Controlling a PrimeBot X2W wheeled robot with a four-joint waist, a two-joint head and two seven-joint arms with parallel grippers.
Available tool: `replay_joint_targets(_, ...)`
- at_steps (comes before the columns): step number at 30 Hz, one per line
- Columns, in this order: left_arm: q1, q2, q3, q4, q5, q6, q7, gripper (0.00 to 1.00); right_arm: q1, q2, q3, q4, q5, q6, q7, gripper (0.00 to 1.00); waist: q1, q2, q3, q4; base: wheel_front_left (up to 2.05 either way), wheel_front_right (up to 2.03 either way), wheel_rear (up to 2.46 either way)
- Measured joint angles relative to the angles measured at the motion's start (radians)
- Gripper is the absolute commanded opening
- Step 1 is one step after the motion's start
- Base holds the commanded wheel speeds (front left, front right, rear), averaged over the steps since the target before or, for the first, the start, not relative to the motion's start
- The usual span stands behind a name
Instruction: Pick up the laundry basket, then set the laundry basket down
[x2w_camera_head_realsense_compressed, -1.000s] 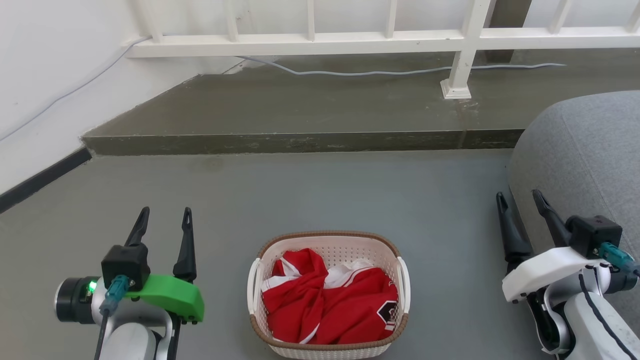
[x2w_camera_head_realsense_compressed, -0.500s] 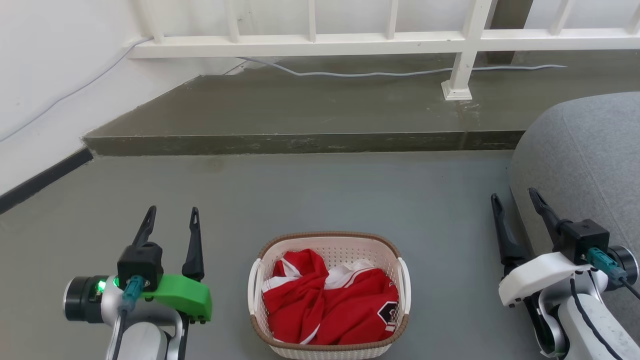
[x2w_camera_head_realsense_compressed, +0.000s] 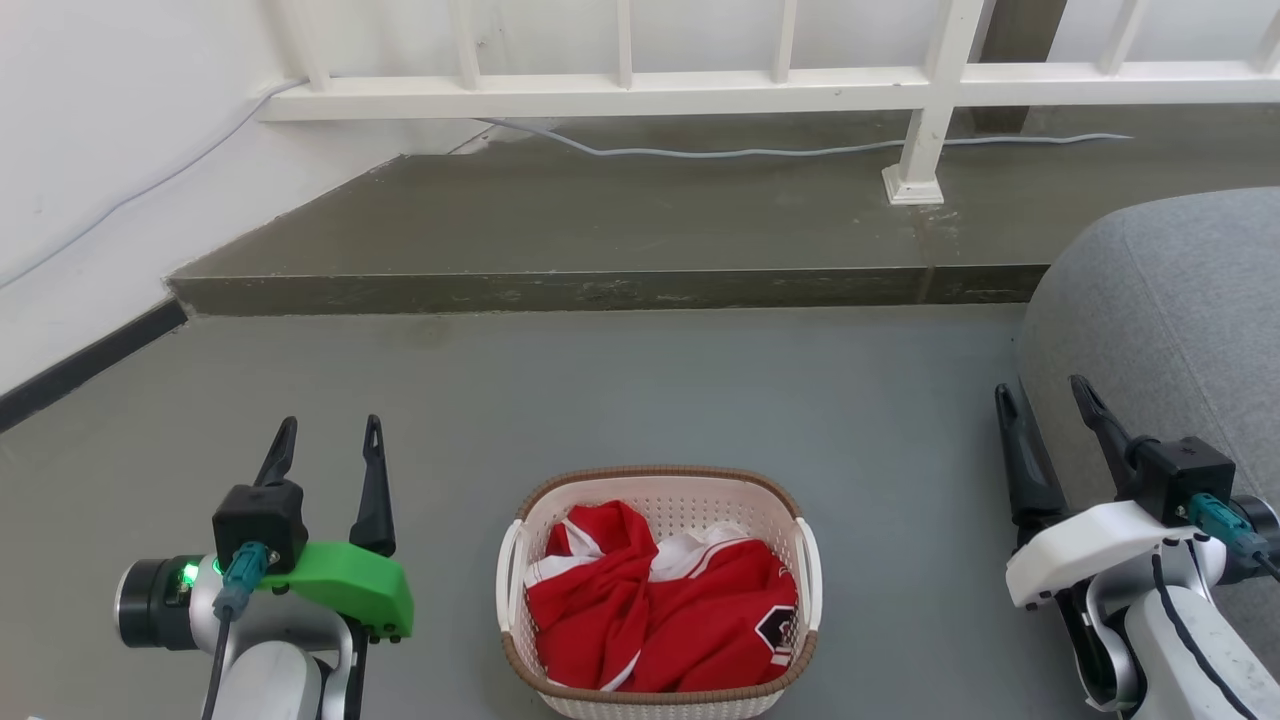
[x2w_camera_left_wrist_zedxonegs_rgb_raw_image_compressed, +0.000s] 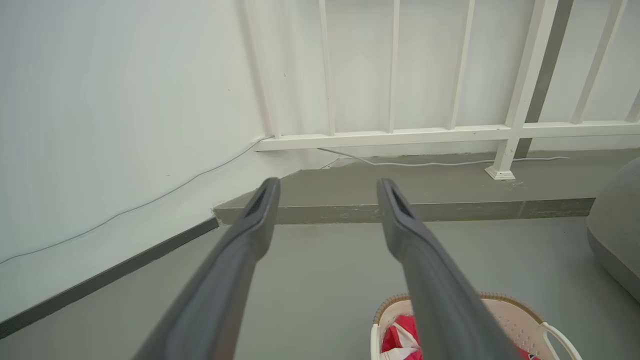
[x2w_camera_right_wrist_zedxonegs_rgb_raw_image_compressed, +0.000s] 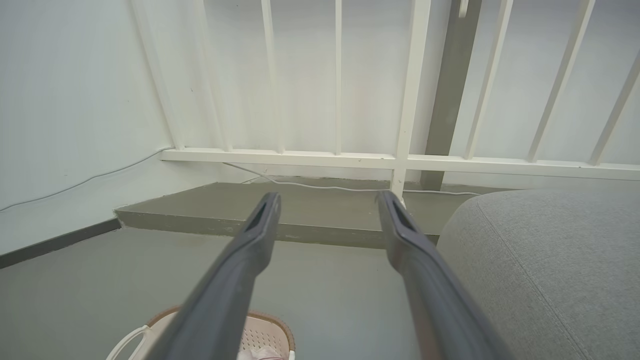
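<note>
Laundry basket stood on the floor, not yet lifted.
It is filled with a red garment and flanked by the left hand and right hand, both spread open, empty and held well apart from its handles. If the handles are gripped unevenly, the basket could be tipped and the garment spilled.

No legible text; black emblem on red garment unreadable.

laundry basket on floor between left gripper and right gripper
</note>
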Motion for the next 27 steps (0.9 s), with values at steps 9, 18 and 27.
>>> replay_joint_targets(9,0.000,0.001,-0.002,0.001,-0.001,-0.001,0.009,1.00,0.000,0.003,-0.002,0.008,0.000,0.006,0.000,1.00,0.0000,0.0000,-0.001,0.001,0.00,0.00,0.00)
replay_joint_targets(18,0.000,0.001,-0.006,0.001,-0.001,-0.002,0.018,1.00,0.000,0.005,-0.009,0.012,0.000,0.014,0.000,1.00,0.0000,0.0000,0.001,0.000,0.00,0.00,0.00)
replay_joint_targets(27,0.000,0.001,-0.013,0.000,-0.001,-0.002,0.018,1.00,0.001,0.014,-0.009,0.015,0.000,0.019,0.000,1.00,0.0000,0.0000,0.006,0.000,0.00,0.00,0.00)
